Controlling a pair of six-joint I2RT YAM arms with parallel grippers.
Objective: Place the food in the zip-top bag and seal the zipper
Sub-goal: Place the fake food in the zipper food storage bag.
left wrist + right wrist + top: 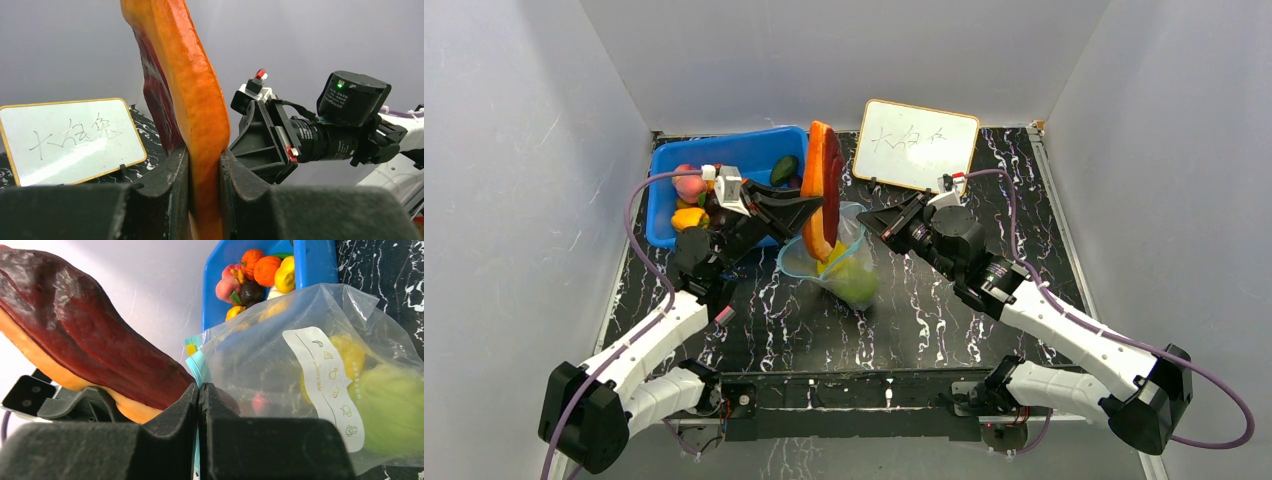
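Note:
My left gripper (809,212) is shut on the orange-and-dark-red long slice (823,185), held upright with its lower end in the mouth of the clear zip-top bag (849,268). In the left wrist view the slice (200,115) stands clamped between the fingers (172,175). My right gripper (876,222) is shut on the bag's blue-teal zipper edge (196,371) and holds the mouth up. A green round fruit (395,410) and yellow pieces (347,355) lie inside the bag (280,365). The slice also shows in the right wrist view (85,345).
A blue bin (724,160) at the back left holds peaches (688,184), a dark green piece and other toy food. A whiteboard (917,143) leans at the back. A small pink cube (723,313) lies by the left arm.

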